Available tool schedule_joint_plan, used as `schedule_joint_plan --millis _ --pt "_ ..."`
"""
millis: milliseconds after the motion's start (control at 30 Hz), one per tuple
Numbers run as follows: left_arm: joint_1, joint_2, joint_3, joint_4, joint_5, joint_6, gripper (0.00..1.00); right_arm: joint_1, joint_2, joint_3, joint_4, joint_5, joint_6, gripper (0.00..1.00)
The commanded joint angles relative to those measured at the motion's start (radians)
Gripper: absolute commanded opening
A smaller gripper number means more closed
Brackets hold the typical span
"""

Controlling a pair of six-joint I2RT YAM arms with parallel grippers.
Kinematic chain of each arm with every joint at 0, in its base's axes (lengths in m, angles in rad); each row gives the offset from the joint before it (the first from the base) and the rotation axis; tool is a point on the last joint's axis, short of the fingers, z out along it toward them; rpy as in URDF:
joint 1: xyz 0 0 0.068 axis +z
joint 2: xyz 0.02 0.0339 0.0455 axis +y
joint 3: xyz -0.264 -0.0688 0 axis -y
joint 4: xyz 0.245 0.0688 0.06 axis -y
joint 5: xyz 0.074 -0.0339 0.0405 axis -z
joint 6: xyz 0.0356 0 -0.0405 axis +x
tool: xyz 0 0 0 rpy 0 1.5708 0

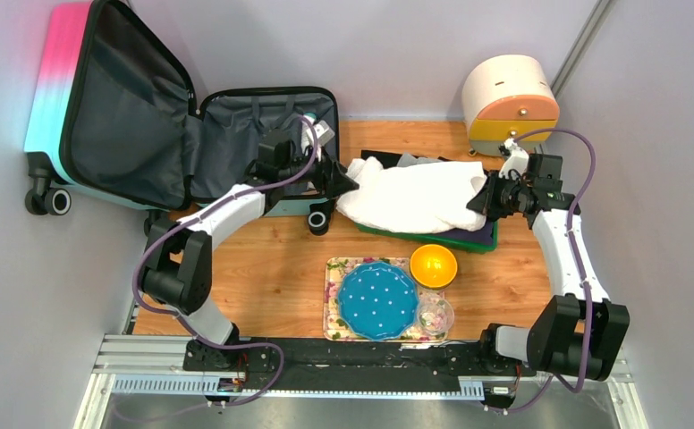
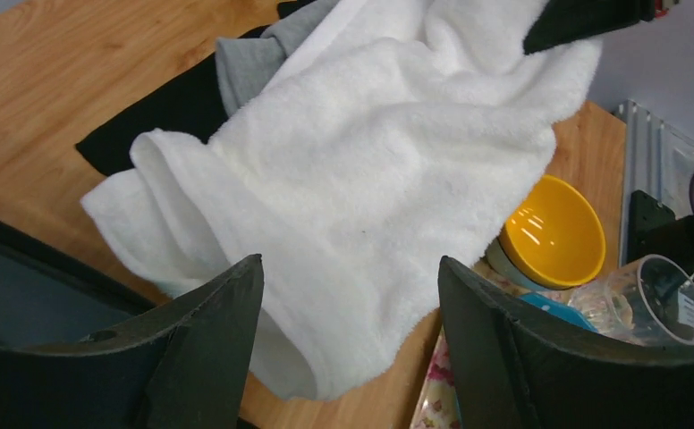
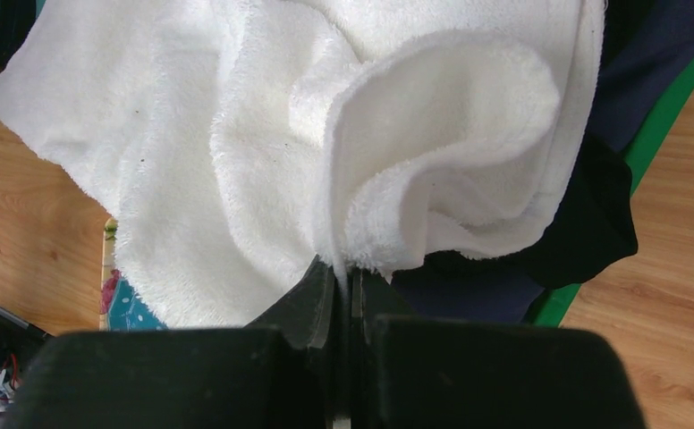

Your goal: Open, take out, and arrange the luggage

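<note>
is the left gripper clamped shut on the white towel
No, the left gripper is open, its fingers spread wide apart, not pinching the white towel.

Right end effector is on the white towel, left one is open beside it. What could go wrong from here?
1. The right end effector pinches only a thin folded edge of the white towel; it may slip out under a pull.
2. The towel lies on dark clothes on the green tray; lifting could drag them along.
3. The left end effector is open, so that end is loose and could sweep the yellow bowl nearby.
</note>
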Motion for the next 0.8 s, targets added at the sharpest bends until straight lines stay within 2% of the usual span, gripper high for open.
schedule_joint_plan --millis 0,233,300,333,367,400,433,533,633,767 --pt "-0.009 0.036 0.163 -0.259 -0.180 -0.023 0.79 -0.006 0.005 0.035 0.012 0.012 -0.027 0.00" --pt "-0.092 0.132 0.333 -0.440 -0.387 0.068 0.80 -0.006 0.040 0.058 0.001 0.000 -0.017 0.00" --pt "-0.092 0.138 0.332 -0.403 -0.334 0.093 0.76 -0.006 0.051 0.088 -0.027 -0.003 -0.043 0.28" --pt "-0.092 0.146 0.339 -0.393 -0.204 0.161 0.69 -0.007 0.048 0.098 -0.043 0.004 -0.052 0.38" --pt "-0.092 0.149 0.347 -0.370 -0.113 0.211 0.67 -0.012 0.038 0.108 -0.047 0.006 -0.060 0.54" --pt "-0.097 0.152 0.352 -0.351 -0.032 0.254 0.65 -0.021 0.035 0.119 -0.053 0.004 -0.070 0.61" --pt "-0.101 0.160 0.358 -0.334 0.034 0.301 0.59 -0.026 0.034 0.131 -0.080 -0.003 -0.102 0.71" --pt "-0.103 0.204 0.428 -0.360 0.062 0.334 0.51 -0.045 0.037 0.210 -0.169 -0.043 -0.196 0.74" --pt "-0.103 0.215 0.447 -0.412 0.055 0.366 0.51 -0.046 0.020 0.280 -0.259 -0.127 -0.295 0.76" --pt "-0.087 0.197 0.405 -0.385 0.059 0.348 0.51 -0.024 -0.028 0.291 -0.382 -0.232 -0.582 0.76"
